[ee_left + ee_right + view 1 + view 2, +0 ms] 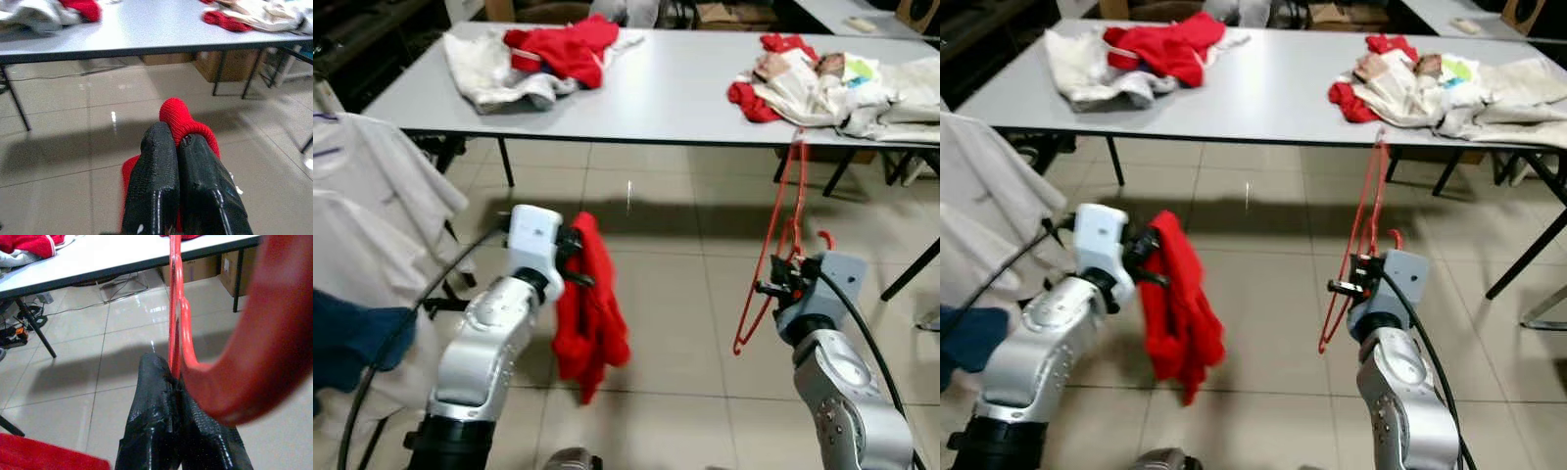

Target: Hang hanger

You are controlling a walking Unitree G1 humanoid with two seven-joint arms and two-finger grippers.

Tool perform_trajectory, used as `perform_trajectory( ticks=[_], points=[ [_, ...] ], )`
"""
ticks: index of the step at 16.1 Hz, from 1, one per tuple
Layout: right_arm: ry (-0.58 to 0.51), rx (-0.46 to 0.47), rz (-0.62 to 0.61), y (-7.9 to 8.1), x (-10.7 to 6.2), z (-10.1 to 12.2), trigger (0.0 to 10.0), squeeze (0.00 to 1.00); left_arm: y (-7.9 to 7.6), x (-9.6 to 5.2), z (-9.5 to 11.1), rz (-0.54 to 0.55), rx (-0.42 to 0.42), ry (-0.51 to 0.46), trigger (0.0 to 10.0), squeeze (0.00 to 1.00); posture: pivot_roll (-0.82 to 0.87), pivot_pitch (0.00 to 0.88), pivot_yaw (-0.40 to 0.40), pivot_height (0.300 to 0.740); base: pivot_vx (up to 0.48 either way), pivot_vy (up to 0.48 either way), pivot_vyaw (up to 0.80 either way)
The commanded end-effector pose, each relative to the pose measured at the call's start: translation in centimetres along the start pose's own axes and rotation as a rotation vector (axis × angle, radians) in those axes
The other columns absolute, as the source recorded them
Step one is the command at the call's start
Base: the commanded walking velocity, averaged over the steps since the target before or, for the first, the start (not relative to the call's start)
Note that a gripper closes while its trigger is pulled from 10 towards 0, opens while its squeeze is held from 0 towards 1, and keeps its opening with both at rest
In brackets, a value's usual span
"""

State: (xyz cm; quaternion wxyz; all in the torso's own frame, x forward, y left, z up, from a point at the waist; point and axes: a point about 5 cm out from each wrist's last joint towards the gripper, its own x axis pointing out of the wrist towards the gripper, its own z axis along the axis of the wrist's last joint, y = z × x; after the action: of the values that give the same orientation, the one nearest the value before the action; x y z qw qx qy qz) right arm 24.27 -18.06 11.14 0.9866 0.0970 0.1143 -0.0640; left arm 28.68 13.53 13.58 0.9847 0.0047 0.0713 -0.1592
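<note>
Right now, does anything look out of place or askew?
Yes. The red hanger in the right end effector is held hook-down. The left end effector pinches a bunched red garment, not on the hanger. Clothes lie crumpled on the table.

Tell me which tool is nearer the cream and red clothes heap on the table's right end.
Right. The right tool, shut on the red hanger, sits below that heap; the left tool, holding a red garment, is farther left.

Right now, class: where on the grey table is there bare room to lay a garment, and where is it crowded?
The grey table is bare in its middle, between the red-and-white clothes pile toward the left end and the cream-and-red clothes heap toward the right. Both ends are crowded. The front edge between the piles is free too.
</note>
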Motion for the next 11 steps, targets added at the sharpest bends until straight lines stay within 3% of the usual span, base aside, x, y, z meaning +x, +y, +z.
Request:
perform_trajectory(
  ticks=[1, 3, 7, 11],
  points=[
    [-0.008, -0.009, -0.021, -0.59, 0.01, 0.19, 10.0, 0.0, -0.69, 0.27, 0.75, -0.033, 0.0, -0.042, 10.0, 0.0, 0.09, 0.028, 0.026, 0.74, 0.0, 0.0, 0.0],
    [0.013, -0.069, 0.025, 0.01, 0.1, 0.15, 10.0, 0.0, -0.52, 0.49, 0.93, -0.043, 0.038, -0.05, 10.0, 0.0, 0.08, 0.031, 0.034, 0.74, 0.0, 0.0, 0.0],
    [0.033, -0.162, 0.055, -0.12, 0.24, -0.14, 10.0, 0.0, -0.99, 0.71, 0.76, -0.051, 0.029, -0.061, 10.0, 0.0, 0.07, 0.02, 0.044, 0.74, 0.127, 0.0, 0.0],
    [0.021, -0.158, 0.109, 0.02, 0.08, -0.1, 10.0, 0.0, -1.03, 1.11, 0.89, -0.045, 0.026, -0.074, 10.0, 0.0, 0.07, 0.0, 0.047, 0.74, 0.299, 0.0, 0.0]
  ],
)
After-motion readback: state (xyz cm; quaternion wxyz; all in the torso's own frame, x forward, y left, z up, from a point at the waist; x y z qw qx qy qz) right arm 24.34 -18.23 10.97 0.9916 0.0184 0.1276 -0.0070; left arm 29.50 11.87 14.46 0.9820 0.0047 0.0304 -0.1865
